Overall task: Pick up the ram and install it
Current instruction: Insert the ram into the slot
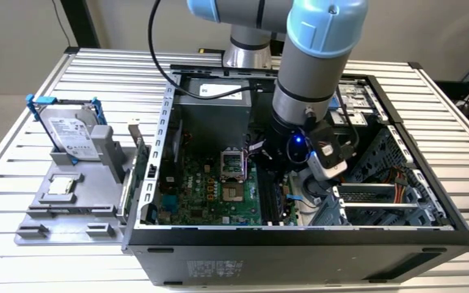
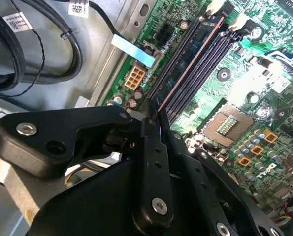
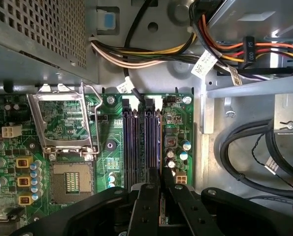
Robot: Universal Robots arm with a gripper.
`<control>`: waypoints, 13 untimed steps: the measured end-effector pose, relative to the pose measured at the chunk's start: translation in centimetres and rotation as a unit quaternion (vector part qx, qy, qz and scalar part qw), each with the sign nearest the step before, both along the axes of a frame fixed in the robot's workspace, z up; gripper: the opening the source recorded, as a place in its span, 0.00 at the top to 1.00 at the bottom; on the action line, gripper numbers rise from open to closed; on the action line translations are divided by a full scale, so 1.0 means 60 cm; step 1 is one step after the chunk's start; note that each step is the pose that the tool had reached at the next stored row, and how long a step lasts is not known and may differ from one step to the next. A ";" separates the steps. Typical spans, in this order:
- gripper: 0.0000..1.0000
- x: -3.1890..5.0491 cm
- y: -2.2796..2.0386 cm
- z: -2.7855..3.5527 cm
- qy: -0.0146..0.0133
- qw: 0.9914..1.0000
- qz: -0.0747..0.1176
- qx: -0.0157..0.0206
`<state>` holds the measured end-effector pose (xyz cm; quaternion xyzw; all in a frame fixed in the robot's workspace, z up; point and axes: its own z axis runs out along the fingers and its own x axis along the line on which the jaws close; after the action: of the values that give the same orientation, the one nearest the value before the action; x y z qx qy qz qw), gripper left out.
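Note:
The ram (image 2: 190,59) is a thin dark bluish board seen edge-on, running from between my fingers along the memory slots (image 3: 136,142) of the green motherboard (image 1: 210,189). In the first wrist view the ram (image 3: 156,147) lies in line with the slot nearest the board's edge, its far end by a white latch. My gripper (image 3: 159,194) is shut on the ram's near end, one black finger on each face. From the second wrist view the gripper (image 2: 153,123) is low over the slots. In the exterior view the arm's wrist (image 1: 304,152) reaches down inside the open computer case.
An open processor socket (image 3: 70,182) with its raised metal bracket (image 3: 62,118) sits beside the slots. Bundled power cables (image 3: 151,54) and thick black cables (image 3: 249,147) run close by. Outside the case, a grey stand holds the hard drive (image 1: 76,134) and a small square chip (image 1: 61,185).

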<state>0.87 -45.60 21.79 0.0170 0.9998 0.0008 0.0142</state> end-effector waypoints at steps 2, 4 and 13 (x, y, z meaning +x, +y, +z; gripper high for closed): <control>1.00 0.000 -0.0001 -0.001 0.000 1.000 0.000 0.000; 1.00 0.000 0.0000 -0.001 0.001 1.000 0.000 0.000; 1.00 0.000 0.0001 -0.004 0.002 1.000 0.000 0.000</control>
<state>0.88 -45.59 21.58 0.0170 0.9998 0.0008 0.0123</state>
